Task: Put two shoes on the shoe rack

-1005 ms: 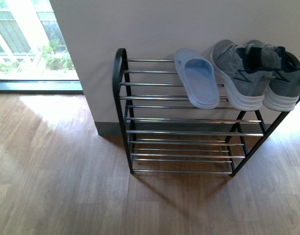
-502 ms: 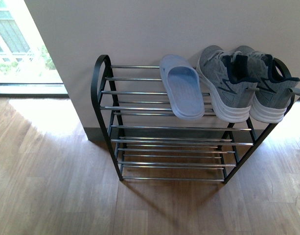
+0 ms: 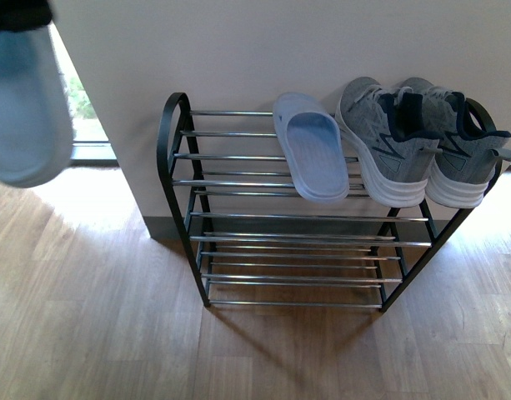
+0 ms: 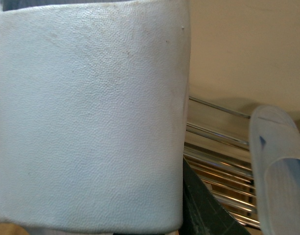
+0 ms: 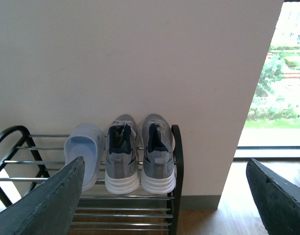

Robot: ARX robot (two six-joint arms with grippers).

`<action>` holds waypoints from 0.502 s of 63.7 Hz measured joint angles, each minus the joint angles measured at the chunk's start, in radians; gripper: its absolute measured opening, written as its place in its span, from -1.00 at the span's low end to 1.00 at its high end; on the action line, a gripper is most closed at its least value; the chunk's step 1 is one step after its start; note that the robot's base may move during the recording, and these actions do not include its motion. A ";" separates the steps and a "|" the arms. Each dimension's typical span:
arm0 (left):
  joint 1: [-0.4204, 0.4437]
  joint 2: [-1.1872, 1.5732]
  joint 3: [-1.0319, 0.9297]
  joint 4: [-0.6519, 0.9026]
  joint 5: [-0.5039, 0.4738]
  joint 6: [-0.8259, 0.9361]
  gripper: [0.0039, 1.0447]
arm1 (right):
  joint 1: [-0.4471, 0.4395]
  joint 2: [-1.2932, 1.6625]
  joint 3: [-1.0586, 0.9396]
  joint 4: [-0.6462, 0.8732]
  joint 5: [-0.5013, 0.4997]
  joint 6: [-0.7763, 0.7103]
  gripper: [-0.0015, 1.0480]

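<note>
A pale-blue slide [image 3: 26, 108] hangs in the air at the far left of the front view, with my left gripper [image 3: 17, 12] shut on it. Its textured sole [image 4: 91, 112] fills most of the left wrist view, beside one dark finger [image 4: 203, 210]. The shoe rack [image 3: 176, 158] stands against the wall. On its top shelf lie the other slide [image 3: 312, 158] and two grey sneakers [image 3: 384, 142] [image 3: 455, 142], toes to the wall. My right gripper [image 5: 165, 166] is open and holds nothing, well back from the rack, facing the sneakers [image 5: 140, 156].
The top shelf's chrome rods [image 3: 230, 158] are bare left of the resting slide. Lower shelves [image 3: 288, 258] hold nothing. A white wall [image 3: 263, 50] runs behind the rack, a window [image 3: 84, 112] lies to the left, and wood floor [image 3: 88, 317] spreads in front.
The held slide has come into the front view at the upper left. The view swung a little at first, then held. The shoes on the rack have not moved.
</note>
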 joint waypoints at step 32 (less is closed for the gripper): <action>-0.097 0.616 0.768 -0.301 0.131 -0.100 -0.97 | 0.000 0.000 0.000 0.000 0.000 0.000 0.82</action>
